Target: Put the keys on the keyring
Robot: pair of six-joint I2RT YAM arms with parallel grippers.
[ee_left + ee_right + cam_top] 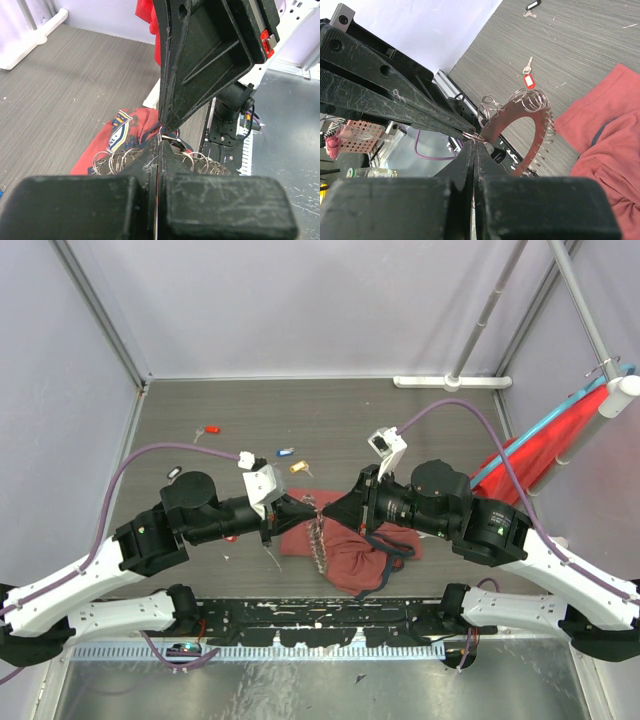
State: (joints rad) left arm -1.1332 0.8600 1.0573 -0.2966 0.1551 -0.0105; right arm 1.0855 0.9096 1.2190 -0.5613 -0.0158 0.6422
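1. The left gripper (303, 508) and the right gripper (338, 508) meet tip to tip over the middle of the desk (400, 420).
2. The keyring (320, 530) hangs just under this meeting point, above the left part of the dark-red bag (350, 550).
3. In the left wrist view, the jaws of the left gripper (157, 147) are pressed fully together, and they pinch the upper edge of the keyring (122, 160).
4. The right gripper (166, 124) comes in from the right, and its jaws are also closed with no gap.
5. In the right wrist view, the tips of the right gripper (475, 145) touch a small loop at the end of the keyring (530, 100); I cannot tell if they really hold it.
6. The left gripper (468, 133) reaches this same loop from the left side.
7. The loose keys lie on the desk behind the arms, apart from the keyring: a red key (210, 429), a blue key (285, 452), a yellow key (298, 467) and a black key (173, 473).
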